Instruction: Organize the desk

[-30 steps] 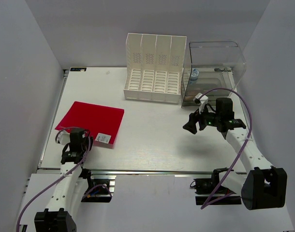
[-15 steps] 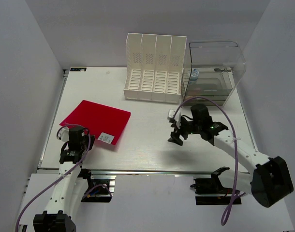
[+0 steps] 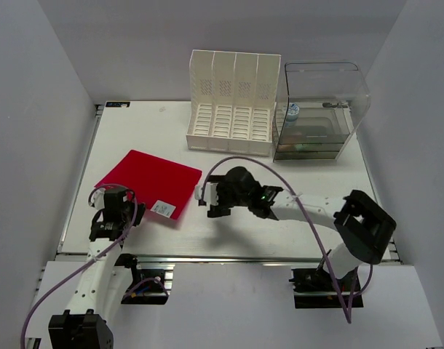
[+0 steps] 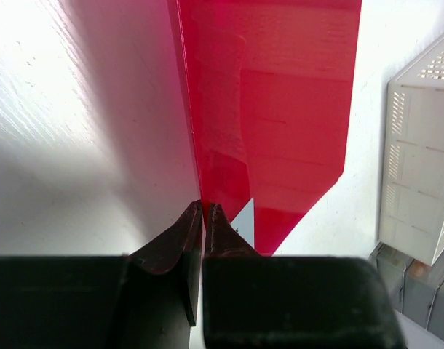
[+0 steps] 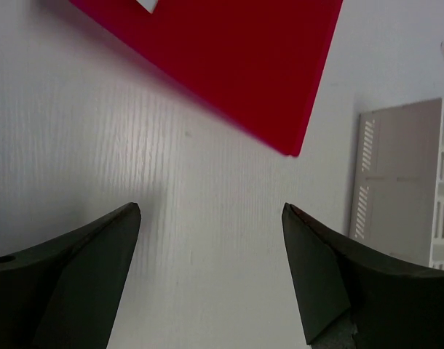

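Moved: the right tool [image 3: 209,203] has swung from beside the clear box [image 3: 320,109] at the far right to the middle of the tabletop [image 3: 316,178]; the red folder [image 3: 153,178] has slid a little right with the left tool [image 4: 204,211].
Left tool: fingers pinched together on the folder's near-left edge, the red sheet running out between them.
Right tool: jaws spread wide with nothing between them, hanging just right of the folder's right corner, which the wrist view shows lying ahead of the gap.
Tabletop: fills the scene under both arms, its aluminium rail [image 3: 229,258] along the near edge; it is stiff, smooth and fixed, so it is not to be gripped and things will likely skid on it.
Red folder: lies left of centre, well apart from the white file rack [image 3: 233,102] at the far side, a white label [image 3: 161,208] near its near corner.
Handling: the folder looks thin, light and bendy, probably slick, and may sag if held by one corner.
Hold: best taken at an edge, ideally at two opposite edges.
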You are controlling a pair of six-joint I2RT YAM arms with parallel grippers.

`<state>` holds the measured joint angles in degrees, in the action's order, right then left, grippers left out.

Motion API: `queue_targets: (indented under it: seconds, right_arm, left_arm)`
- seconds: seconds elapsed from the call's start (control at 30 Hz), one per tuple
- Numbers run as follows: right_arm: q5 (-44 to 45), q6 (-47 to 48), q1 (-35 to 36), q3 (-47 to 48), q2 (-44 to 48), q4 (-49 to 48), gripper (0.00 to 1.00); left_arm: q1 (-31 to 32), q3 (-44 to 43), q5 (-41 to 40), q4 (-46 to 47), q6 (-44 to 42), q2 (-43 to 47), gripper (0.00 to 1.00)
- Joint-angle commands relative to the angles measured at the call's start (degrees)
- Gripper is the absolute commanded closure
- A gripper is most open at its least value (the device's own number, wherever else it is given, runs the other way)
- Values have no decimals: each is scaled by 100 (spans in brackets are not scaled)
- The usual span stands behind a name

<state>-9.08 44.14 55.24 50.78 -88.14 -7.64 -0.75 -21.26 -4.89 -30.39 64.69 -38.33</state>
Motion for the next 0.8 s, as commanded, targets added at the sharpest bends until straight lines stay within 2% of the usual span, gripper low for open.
queue_targets:
  seconds: [0.0,0.17,0.4,0.77]
  right_arm:
    - [748,393,513,133,-361,-1185,16]
    - [1303,657,1023,362,-1108,-1844,14]
    - [2058,947,1322,257,-1557,-3109,12]
    - [2147,1316,1604,423,-2207,-3727,13]
  left_arm:
    - [-30,-414,242,-37,-158,-78,100]
    - [-30,-581,418,-19,-193,-219,100]
    - [-82,-573,743,86,-193,-342,100]
    - [-83,-757,1068,60,-193,-377,100]
